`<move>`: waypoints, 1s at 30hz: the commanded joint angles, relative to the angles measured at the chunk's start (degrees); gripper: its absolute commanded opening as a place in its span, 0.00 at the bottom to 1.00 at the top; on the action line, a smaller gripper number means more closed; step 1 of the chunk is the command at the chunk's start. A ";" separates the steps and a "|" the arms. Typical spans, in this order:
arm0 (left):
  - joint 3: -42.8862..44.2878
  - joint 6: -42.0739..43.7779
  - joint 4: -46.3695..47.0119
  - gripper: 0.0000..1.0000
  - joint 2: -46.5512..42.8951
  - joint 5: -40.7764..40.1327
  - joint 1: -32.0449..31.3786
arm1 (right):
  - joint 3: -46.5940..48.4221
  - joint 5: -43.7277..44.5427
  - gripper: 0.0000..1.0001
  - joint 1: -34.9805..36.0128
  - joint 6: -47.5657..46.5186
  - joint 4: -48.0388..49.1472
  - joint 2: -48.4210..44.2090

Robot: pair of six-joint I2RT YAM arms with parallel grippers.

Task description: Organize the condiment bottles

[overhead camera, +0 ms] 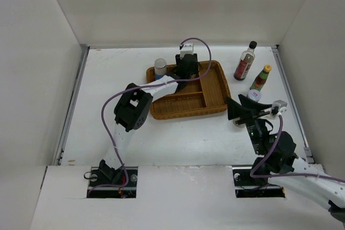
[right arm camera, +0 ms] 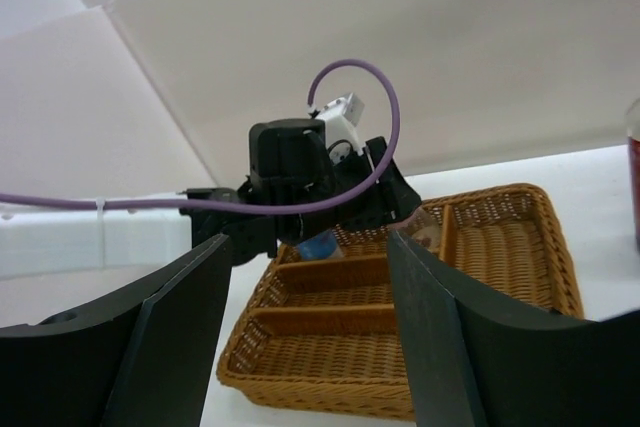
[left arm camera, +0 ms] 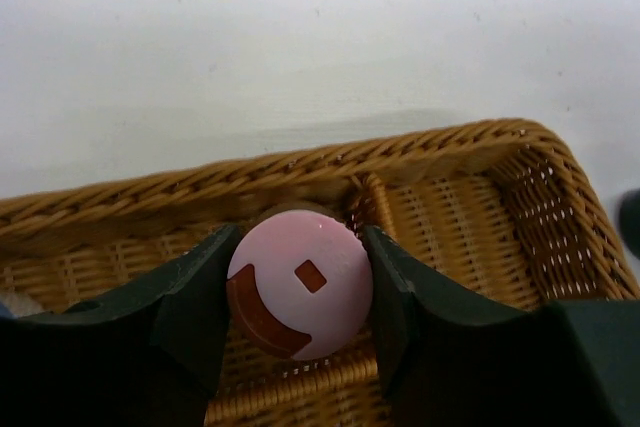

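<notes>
Placement step: left gripper (left arm camera: pixel 300 265), jaws closed on pink-lidded jar (left arm camera: pixel 300 292), over wicker tray (left arm camera: pixel 450 147). Likely next move: lower, release. Right gripper (right arm camera: pixel 305 247) jaws wide, empty.

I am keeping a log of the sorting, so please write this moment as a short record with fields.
left gripper: shut on pink-lidded jar, inside wicker tray
right gripper: open, empty
blue-labelled jar: at the tray's far left corner
outside the tray, to its right: dark sauce bottle, yellow-capped bottle, silver-lidded jar
</notes>
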 commanded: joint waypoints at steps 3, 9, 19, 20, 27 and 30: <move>3.22 0.26 0.05 0.57 1.03 0.23 -0.19 | 1.09 3.26 0.69 -2.24 1.06 0.15 2.05; 0.59 0.35 1.72 0.93 -4.49 0.40 -1.33 | 1.35 3.97 0.43 -3.29 2.30 -0.82 1.79; -18.89 0.26 12.95 1.00 -31.36 -1.61 -5.55 | 8.37 11.52 0.14 -3.29 4.49 -6.79 6.18; -23.10 0.35 14.80 1.00 -35.05 -3.01 -6.16 | 9.60 12.22 0.16 -3.29 4.50 -7.49 6.79; -53.25 -1.93 21.85 1.00 -58.53 -14.36 -10.03 | 19.79 10.82 0.22 -2.14 2.83 -12.59 13.81; -64.24 -3.34 22.73 1.00 -67.32 -15.77 -10.65 | 26.29 10.56 0.33 -8.02 1.77 -17.50 20.66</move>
